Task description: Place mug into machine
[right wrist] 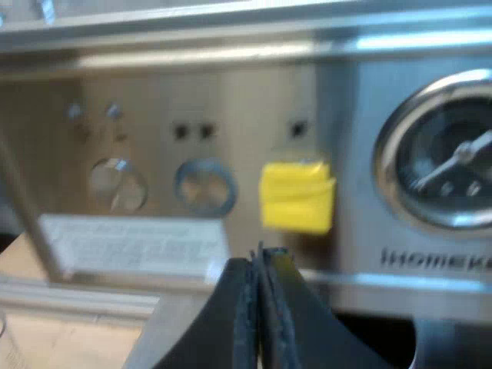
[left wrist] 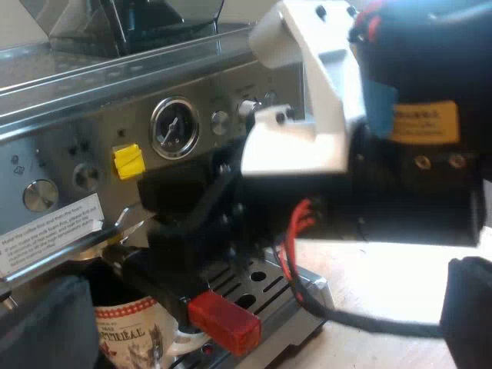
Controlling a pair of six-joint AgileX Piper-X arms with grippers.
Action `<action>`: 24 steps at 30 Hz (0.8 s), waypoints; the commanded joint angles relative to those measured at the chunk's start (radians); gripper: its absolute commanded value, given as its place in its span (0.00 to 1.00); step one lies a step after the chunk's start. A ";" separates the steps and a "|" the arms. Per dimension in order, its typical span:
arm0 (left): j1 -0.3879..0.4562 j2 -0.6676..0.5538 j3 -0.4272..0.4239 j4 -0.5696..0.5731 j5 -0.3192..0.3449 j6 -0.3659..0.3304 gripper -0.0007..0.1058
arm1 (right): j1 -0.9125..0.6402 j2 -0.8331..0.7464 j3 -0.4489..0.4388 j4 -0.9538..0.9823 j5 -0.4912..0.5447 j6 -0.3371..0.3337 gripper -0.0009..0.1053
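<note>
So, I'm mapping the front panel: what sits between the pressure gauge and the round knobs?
A yellow tag sits between the gauge and the knobs, in the right wrist view.

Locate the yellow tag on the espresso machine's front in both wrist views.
Left wrist view: yellow tag beside the pressure gauge.
Right wrist view: yellow tag beside the pressure gauge, just beyond the tips of the shut right claw.
Shared landmark: the pressure gauge.

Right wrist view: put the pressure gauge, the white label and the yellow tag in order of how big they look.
Largest to smallest:
1. pressure gauge, even though only part of it is in view
2. white label
3. yellow tag
</note>
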 commanded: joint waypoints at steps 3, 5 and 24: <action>-0.003 -0.005 -0.009 -0.008 0.005 -0.006 0.87 | -0.019 0.000 -0.025 -0.019 -0.005 -0.021 0.01; -0.003 -0.005 -0.009 -0.008 0.005 -0.006 0.87 | -0.049 0.012 -0.027 -0.032 -0.022 -0.021 0.01; -0.003 -0.005 -0.009 -0.008 0.005 -0.006 0.87 | -0.060 0.033 -0.045 -0.059 -0.016 -0.021 0.01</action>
